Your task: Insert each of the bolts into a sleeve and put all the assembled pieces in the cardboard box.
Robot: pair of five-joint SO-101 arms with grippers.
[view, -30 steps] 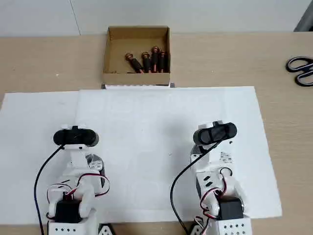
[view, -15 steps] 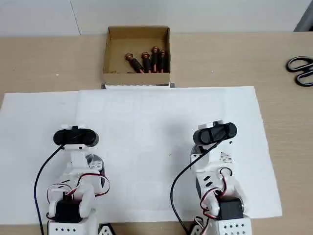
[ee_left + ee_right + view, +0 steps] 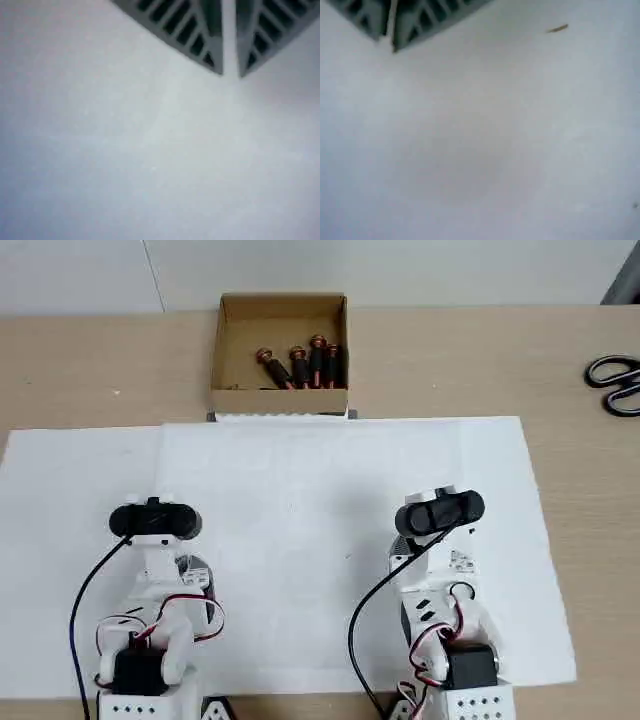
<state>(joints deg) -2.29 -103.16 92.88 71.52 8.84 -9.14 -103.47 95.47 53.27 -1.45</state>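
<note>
Nothing had moved over the last second: both arms sat folded as before. The four assembled pieces (image 3: 300,365) lay side by side in the cardboard box (image 3: 280,400), just beyond the far edge of the white paper (image 3: 330,470). They looked stiff, metallic and fairly dense, and round enough to roll, so a grip across the sleeve's middle would probably have suited best. The left gripper (image 3: 230,70) and right gripper (image 3: 391,42) each had jaws drawn together on nothing, close over the paper. Scissors (image 3: 615,383) lay well off on the wooden table (image 3: 100,360).
</note>
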